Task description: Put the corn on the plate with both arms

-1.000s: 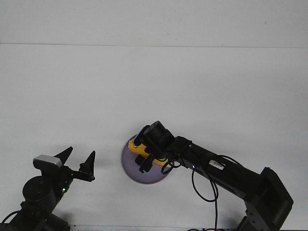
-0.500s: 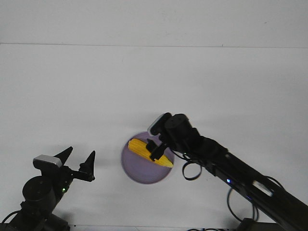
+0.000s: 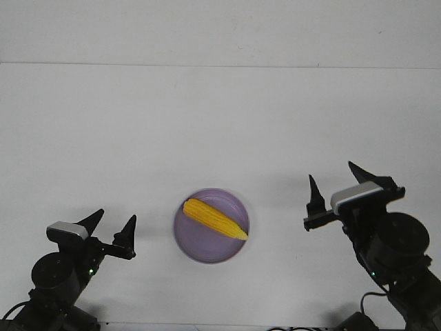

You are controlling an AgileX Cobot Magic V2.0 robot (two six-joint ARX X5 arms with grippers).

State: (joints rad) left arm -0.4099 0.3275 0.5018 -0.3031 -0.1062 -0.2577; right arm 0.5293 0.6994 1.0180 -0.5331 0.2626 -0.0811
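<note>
Since the corn [image 3: 214,218] lies diagonally inside the plate [image 3: 196,249] on the counter [image 3: 220,117], placement looks done. Left end effector [image 3: 111,225] and right end effector [image 3: 335,180] hover apart, fingers spread, empty. Nothing seems left but parking.

Black jointed arms [image 3: 386,241], pointed fingers [image 3: 314,193], grey-white camera blocks [image 3: 355,195]

Single front view only. The camera sits high behind the robot, facing forward and steeply down over the white surface [image 3: 220,117]. Framing is wide: the left gripper [image 3: 110,227] and right gripper [image 3: 337,186] occupy the near lower corners, the plate [image 3: 200,245] between them. No second view available for overlap.
</note>
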